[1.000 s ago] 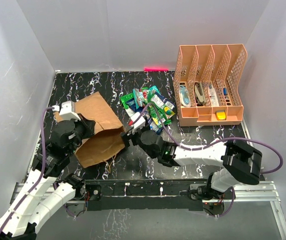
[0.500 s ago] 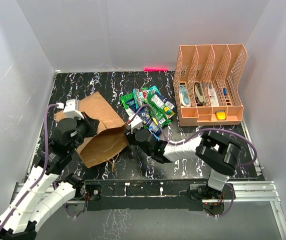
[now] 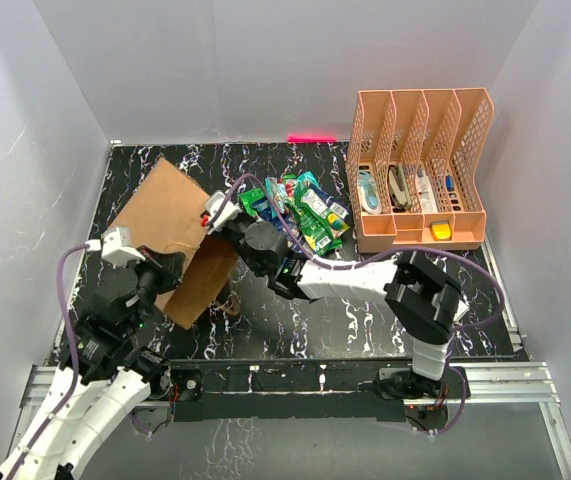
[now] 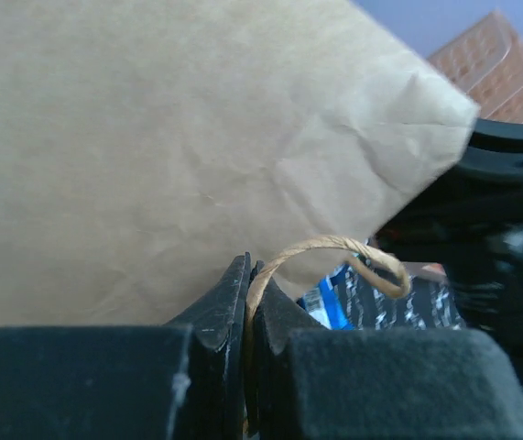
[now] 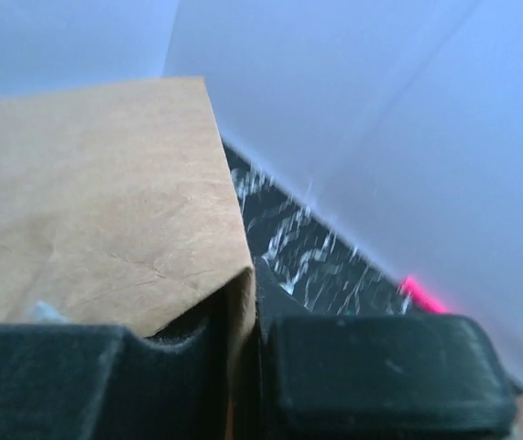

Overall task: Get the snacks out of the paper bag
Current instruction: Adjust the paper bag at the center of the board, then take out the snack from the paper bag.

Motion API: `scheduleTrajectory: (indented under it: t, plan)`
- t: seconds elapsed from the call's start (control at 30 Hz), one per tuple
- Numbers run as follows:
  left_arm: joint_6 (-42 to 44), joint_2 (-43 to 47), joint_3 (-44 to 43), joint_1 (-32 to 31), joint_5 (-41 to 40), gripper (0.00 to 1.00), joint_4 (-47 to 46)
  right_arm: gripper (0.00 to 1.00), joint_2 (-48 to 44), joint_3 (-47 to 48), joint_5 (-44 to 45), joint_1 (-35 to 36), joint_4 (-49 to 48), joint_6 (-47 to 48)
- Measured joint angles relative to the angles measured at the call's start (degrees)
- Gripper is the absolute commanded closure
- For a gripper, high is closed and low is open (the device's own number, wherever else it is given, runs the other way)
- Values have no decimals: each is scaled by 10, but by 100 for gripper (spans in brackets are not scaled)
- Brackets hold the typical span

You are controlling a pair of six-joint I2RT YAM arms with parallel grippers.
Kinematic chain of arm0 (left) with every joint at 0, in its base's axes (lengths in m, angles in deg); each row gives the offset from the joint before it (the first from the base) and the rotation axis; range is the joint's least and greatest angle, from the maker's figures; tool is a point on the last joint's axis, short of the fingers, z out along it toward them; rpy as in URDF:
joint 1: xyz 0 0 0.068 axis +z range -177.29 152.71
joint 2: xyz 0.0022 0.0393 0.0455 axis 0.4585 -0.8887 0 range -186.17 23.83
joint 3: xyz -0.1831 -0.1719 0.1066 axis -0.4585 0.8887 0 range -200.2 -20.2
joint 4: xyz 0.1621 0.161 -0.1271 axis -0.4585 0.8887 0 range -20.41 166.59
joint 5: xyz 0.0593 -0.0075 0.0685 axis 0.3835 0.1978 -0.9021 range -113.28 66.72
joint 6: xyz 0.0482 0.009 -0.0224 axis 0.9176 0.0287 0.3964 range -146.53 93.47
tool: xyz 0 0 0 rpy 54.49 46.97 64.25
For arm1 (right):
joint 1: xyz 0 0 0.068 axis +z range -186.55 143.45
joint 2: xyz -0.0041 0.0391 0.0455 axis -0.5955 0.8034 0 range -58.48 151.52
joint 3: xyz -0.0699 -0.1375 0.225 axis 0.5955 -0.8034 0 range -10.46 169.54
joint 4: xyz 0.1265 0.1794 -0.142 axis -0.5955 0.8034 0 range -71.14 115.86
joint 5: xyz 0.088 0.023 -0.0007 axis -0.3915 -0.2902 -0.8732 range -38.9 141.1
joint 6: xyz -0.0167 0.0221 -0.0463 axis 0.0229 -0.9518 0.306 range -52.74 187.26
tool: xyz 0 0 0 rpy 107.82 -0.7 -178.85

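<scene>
Left gripper (image 4: pixel 248 307): 2 fingers pinched tight on twisted handle (image 4: pixel 334 246) of paper bag (image 4: pixel 151 137). Right gripper (image 5: pixel 243 335): clamped on bag edge.

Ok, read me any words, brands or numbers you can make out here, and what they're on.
None can be read.
Glossy green and blue snack packets: print is there, too small and blurred.
Brown kraft paper bag: no print on the sides that show.
Items in the peach plastic mesh file organiser: too small to tell.
</scene>
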Motion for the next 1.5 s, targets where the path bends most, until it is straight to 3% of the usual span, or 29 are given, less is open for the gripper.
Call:
scheduleTrajectory:
  t: [0.17, 0.3, 0.4, 0.6, 0.7, 0.83, 0.87, 1.0, 1.17, 1.3, 1.43, 1.5]
  plan:
    - [-60, 80, 16, 0, -34, 100, 10, 90, -62, 7, -44, 36, -20, 58]
    - [-99, 133, 56, 0, -69, 100, 28, 90, -75, -84, -31, 53, -157, 73]
    - [-103, 128, 59, 0, -85, 100, 42, 90, -16, -106, 26, 48, -217, 92]
    - [-83, 42, -3, 0, -105, 100, 57, 88, 6, -122, 52, 42, -189, 56]
    - [-66, 11, -24, 0, -105, 100, 54, 74, -2, -125, 54, 43, -187, 14]
    - [-46, 1, -23, 0, -90, 100, 46, 25, -18, -156, 63, 43, -169, -41]
    - [-42, 1, -21, 0, -83, 100, 41, 19, -23, -167, 63, 43, -157, -52]
    - [-28, -1, -14, 0, -57, 100, 22, 13, -69, -221, 49, 44, -91, -67]
    - [-9, -23, -14, 0, -35, 100, 1, 2, -199, -283, -1, 50, 16, -61]
    - [3, -41, -14, 0, -20, 100, -12, 2, -276, -286, -60, 81, 86, -39]
    - [11, -50, -14, 0, -10, 100, -18, 0, -266, -285, -85, 174, 123, 24]
    - [16, -54, -16, 0, -6, 100, -20, 4, -227, -282, -92, 216, 127, 58]
